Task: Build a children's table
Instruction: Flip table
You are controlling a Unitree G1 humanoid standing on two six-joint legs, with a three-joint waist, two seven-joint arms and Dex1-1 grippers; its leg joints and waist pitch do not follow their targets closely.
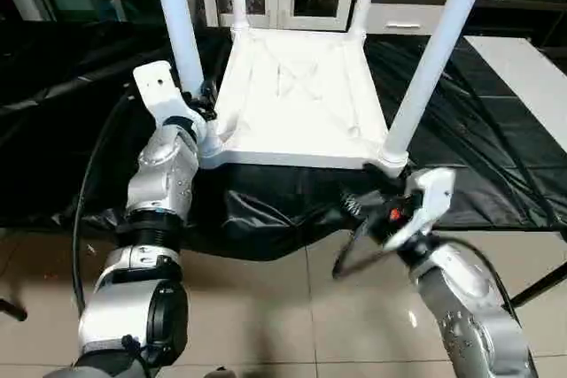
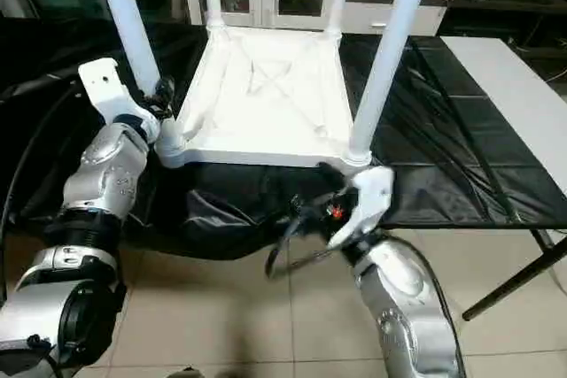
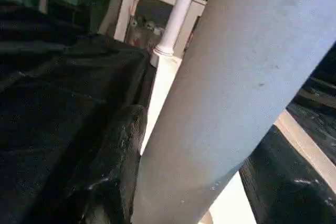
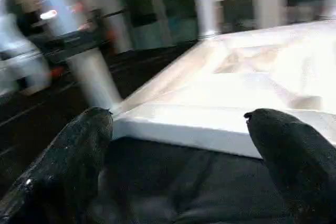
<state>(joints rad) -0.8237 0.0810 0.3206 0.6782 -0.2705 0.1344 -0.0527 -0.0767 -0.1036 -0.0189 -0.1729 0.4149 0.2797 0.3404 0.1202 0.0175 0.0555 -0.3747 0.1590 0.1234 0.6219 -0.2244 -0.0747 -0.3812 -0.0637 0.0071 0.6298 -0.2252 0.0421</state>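
Table: white plastic children's table (image 1: 297, 99) lies upside down at the near edge of the black-covered tabletop (image 1: 496, 130), four white tapered legs upright.
Handling: likely light, stiff, slippery; grasp a leg low, by its socket.
Left pincer (image 1: 205, 102): around the near-left leg (image 1: 182, 33), grip unclear.
Right pincer (image 4: 178, 150): wide, empty, facing the near rim.

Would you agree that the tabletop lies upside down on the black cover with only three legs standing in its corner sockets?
Not quite: four legs stand in the sockets of the tabletop, not three. The left eye view shows all four, including the near-left leg. The rest is right: it lies upside down on the black cover.
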